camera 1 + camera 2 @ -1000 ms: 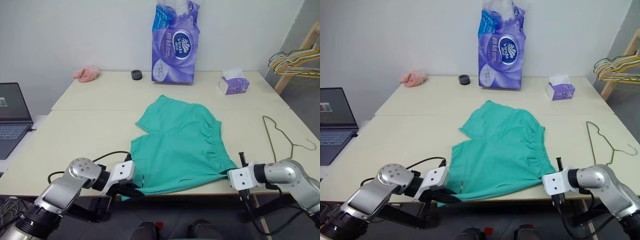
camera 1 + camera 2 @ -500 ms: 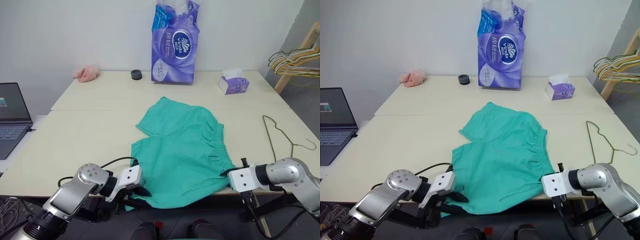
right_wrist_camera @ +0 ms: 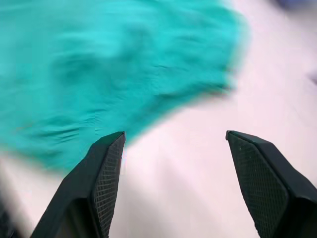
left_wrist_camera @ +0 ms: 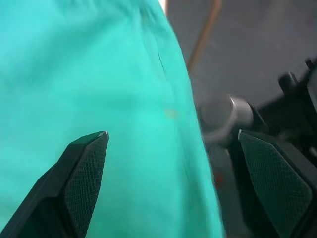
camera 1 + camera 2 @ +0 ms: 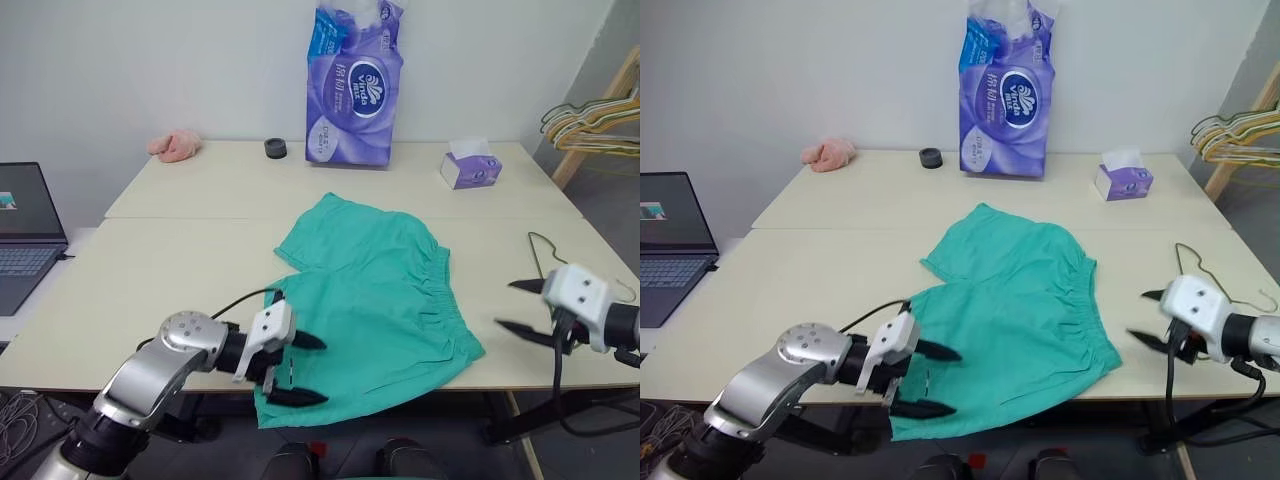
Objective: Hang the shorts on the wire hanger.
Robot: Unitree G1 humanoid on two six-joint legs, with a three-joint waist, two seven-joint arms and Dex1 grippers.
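Our left tool hangs spread over the shorts' near hem, our right tool spread just off their waistband; neither holds anything. The pale table meets a white wall. The teal shorts lie flat, legs toward our left. The wire hanger lies beside them, apparently running front-to-back.

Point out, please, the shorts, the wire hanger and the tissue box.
shorts point(image 5: 375, 300): left eye view, the middle of the fabric.
wire hanger point(image 5: 1188, 262): right eye view, its thin long side.
tissue box point(image 5: 472, 172): left eye view, its purple front face.
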